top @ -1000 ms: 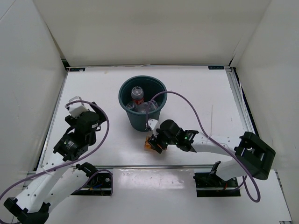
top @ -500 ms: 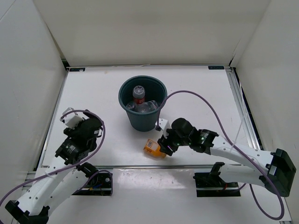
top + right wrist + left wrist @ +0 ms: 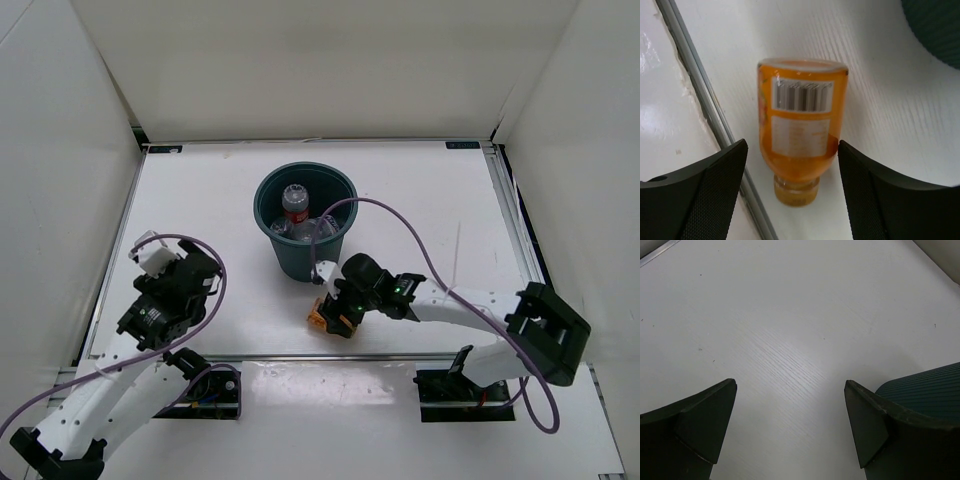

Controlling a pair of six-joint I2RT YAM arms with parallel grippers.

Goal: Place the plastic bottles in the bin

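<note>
While my right gripper (image 3: 792, 150) straddled the stubby orange bottle (image 3: 800, 125), jaws open and clear of it, low in the frame below the bin (image 3: 300, 262), I feared an off-centre squeeze would roll it against the rail (image 3: 700, 95).

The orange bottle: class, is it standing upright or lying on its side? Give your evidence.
Lying on its side: the orange bottle rests lengthways on the table, label facing up, cap toward the right wrist camera.

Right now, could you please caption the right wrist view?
Open right gripper straddles the orange bottle lying on the table near the bin.
</note>
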